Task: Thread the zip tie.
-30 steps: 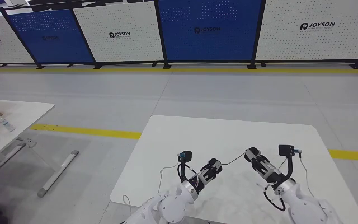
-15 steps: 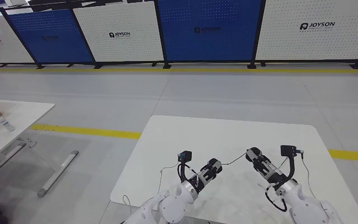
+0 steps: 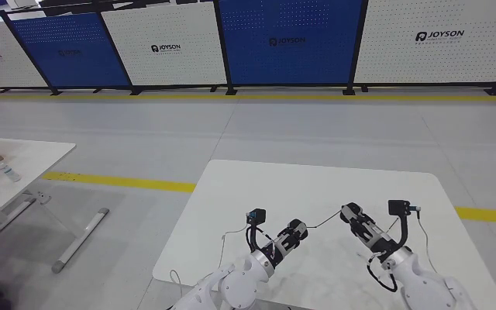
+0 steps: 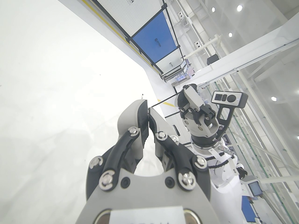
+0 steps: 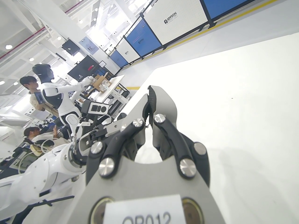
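A thin black zip tie [image 3: 324,222] stretches in the air between my two grippers, well above the white table [image 3: 310,182]. My left gripper [image 3: 302,227] is shut on one end; in the left wrist view its fingertips [image 4: 143,108] are pressed together and the zip tie [image 4: 163,101] runs off toward the right gripper [image 4: 186,92]. My right gripper [image 3: 344,211] is shut on the other end. In the right wrist view the right gripper [image 5: 149,89] stands closed over the table, with the left arm [image 5: 98,134] beside it.
Both arms hang over the table's near half; the far half [image 3: 325,174] is bare. The table's left edge [image 3: 182,225] drops to the floor. A second table [image 3: 23,163] stands far left. Blue and white panels [image 3: 287,39] line the back.
The right arm's wrist has shifted very slightly; the zip tie stays held between both grippers.
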Motion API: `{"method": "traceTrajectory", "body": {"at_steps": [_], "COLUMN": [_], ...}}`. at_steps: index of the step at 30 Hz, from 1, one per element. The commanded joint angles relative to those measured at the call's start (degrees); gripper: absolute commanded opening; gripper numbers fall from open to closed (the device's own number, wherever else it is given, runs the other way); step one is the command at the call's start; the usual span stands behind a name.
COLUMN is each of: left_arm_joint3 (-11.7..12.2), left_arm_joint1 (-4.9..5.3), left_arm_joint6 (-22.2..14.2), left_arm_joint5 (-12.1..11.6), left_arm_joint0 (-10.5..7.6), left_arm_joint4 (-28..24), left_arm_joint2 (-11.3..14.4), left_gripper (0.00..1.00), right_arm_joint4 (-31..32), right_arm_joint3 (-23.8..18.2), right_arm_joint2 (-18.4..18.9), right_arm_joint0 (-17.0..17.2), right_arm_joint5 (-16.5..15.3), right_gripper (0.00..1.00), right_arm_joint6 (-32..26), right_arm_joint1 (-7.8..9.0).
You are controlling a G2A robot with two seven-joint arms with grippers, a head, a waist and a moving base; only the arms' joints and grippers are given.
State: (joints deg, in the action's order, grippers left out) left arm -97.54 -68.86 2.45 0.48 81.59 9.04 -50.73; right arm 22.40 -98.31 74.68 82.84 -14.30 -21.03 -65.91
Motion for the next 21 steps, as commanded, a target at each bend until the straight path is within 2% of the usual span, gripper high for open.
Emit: {"method": "traceTrajectory", "body": {"at_steps": [1, 21], "left_arm_joint3": [0.00, 0.00], "left_arm_joint1": [0.00, 0.00], "left_arm_joint6": [0.00, 0.00], "left_arm_joint5": [0.00, 0.00], "left_arm_joint0": [0.00, 0.00], "left_arm_joint4": [0.00, 0.00], "left_arm_joint2": [0.00, 0.00], "left_gripper": [0.00, 0.00], "right_arm_joint4": [0.06, 0.66], "right_arm_joint3": [-0.05, 0.06], "right_arm_joint2": [0.06, -0.55], "right_arm_joint0": [0.05, -0.14], "right_arm_joint5": [0.01, 0.39], "right_gripper": [0.00, 0.00], "right_arm_joint6": [-0.01, -0.44], "right_arm_joint1": [0.00, -0.14]}}
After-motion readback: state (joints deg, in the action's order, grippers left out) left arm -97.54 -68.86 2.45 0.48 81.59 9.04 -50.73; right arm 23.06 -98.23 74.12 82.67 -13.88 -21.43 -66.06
